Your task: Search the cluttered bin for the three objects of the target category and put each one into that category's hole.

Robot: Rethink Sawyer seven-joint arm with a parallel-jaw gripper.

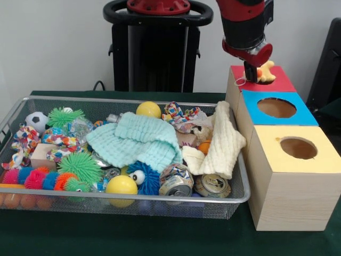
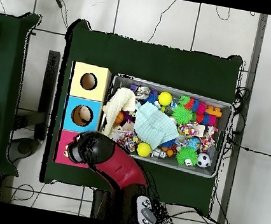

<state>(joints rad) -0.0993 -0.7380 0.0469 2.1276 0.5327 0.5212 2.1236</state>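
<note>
While it hangs over the red box [image 1: 277,84], the pale yellow toy [image 1: 265,73] looks small, light and soft — a rubbery or plush thing with stubby limbs, unlikely to break. The gripper [image 1: 254,75] has it pinched at one end, so most of the body sticks out sideways; a grip nearer the middle would likely be steadier, since a squashy toy can twist or slip when held by an edge. What category it belongs to cannot be told from here.

The red box's hole is hidden behind the gripper and toy in the front view, and in the overhead view the arm [image 2: 107,160] covers it. Beside it stand the blue box [image 1: 277,109] and the yellow box [image 1: 295,149], both holes open and apparently empty.

The bin [image 1: 16,114] sits just beside the boxes, full of clutter: a mint cloth [image 1: 138,138], a cream towel [image 1: 221,144] draped over the rim, yellow balls [image 1: 148,109], crushed cans [image 1: 176,181] and spiky green balls [image 1: 80,165].
</note>
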